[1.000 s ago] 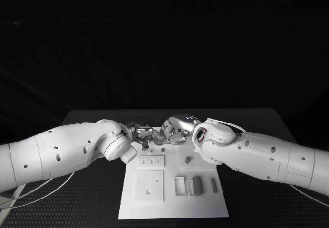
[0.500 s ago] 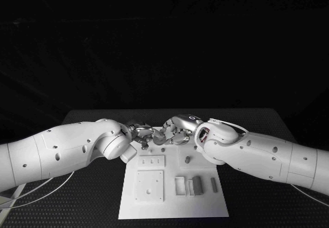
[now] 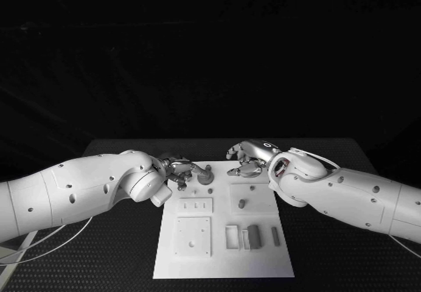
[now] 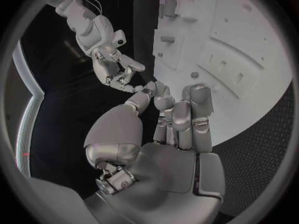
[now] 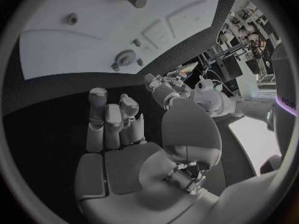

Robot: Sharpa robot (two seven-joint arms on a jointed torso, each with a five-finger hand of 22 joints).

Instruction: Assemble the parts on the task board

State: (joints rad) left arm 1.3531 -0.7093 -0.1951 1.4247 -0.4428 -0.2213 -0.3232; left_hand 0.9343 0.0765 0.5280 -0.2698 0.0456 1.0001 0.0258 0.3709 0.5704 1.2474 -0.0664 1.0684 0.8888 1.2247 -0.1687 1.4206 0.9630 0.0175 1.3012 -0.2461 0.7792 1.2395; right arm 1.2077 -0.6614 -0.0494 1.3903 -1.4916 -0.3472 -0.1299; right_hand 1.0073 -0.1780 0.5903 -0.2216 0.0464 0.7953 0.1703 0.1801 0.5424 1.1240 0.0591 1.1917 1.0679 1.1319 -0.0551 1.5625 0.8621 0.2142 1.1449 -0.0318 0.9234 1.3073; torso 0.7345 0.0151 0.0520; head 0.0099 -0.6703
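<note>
The white task board (image 3: pixel 224 255) lies in the middle of the black table. A grey gear-like part (image 3: pixel 204 175) (image 5: pixel 126 58) sits at the board's far left corner. My left hand (image 3: pixel 180 171) (image 4: pixel 168 114) hovers just left of it with fingers curled in against the thumb, and I see nothing between them. My right hand (image 3: pixel 248 160) (image 5: pixel 118 129) hangs over the board's far right corner with fingers loosely bent, thumb apart, holding nothing. Grey parts (image 3: pixel 252 237) stand in slots near the board's right front, and a short peg (image 3: pixel 241 205) stands mid-board.
Both white forearms (image 3: pixel 79 194) (image 3: pixel 351 194) slant in over the table's left and right sides. Cables (image 3: pixel 53 243) loop off the near left edge. Raised white blocks (image 3: pixel 191 236) occupy the board's left half.
The two hands were together over the board's far edge. My right hand has drawn away to the right. The left hand has stayed near the gear-like part.
</note>
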